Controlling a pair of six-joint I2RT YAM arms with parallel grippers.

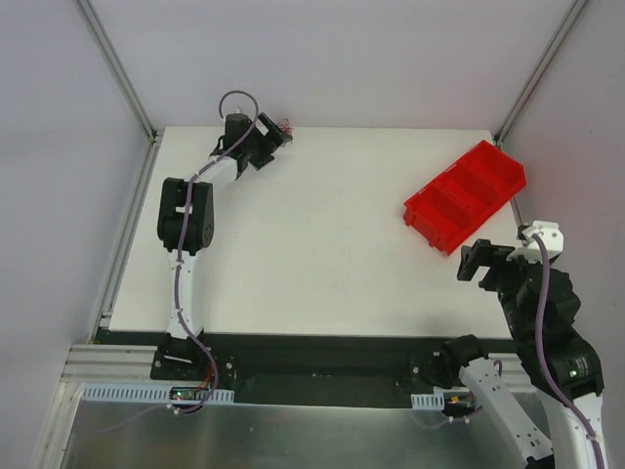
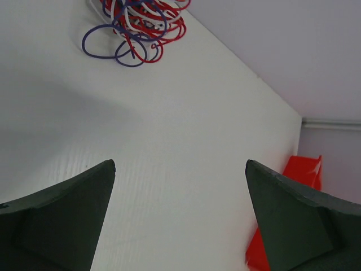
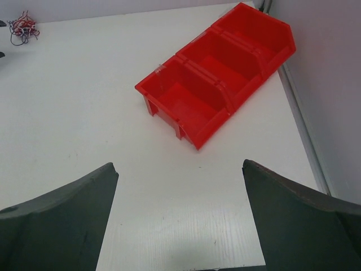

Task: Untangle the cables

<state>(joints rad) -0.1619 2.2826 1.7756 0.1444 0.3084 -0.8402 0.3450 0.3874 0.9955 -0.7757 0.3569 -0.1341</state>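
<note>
The cables (image 2: 138,25) lie in one tangle of thin red, purple and whitish loops on the white table, at the top of the left wrist view. In the top view the tangle (image 1: 286,125) sits at the table's far edge, just past my left gripper (image 1: 276,134). It shows small at the far left of the right wrist view (image 3: 22,26). My left gripper (image 2: 180,166) is open and empty, a short way from the tangle. My right gripper (image 1: 485,262) is open and empty near the table's right edge, also shown in its wrist view (image 3: 180,169).
A red bin (image 1: 467,195) with three compartments lies at the right of the table, just beyond my right gripper; it shows in the right wrist view (image 3: 217,79) and at the left wrist view's lower right (image 2: 299,180). Grey walls and metal posts enclose the table.
</note>
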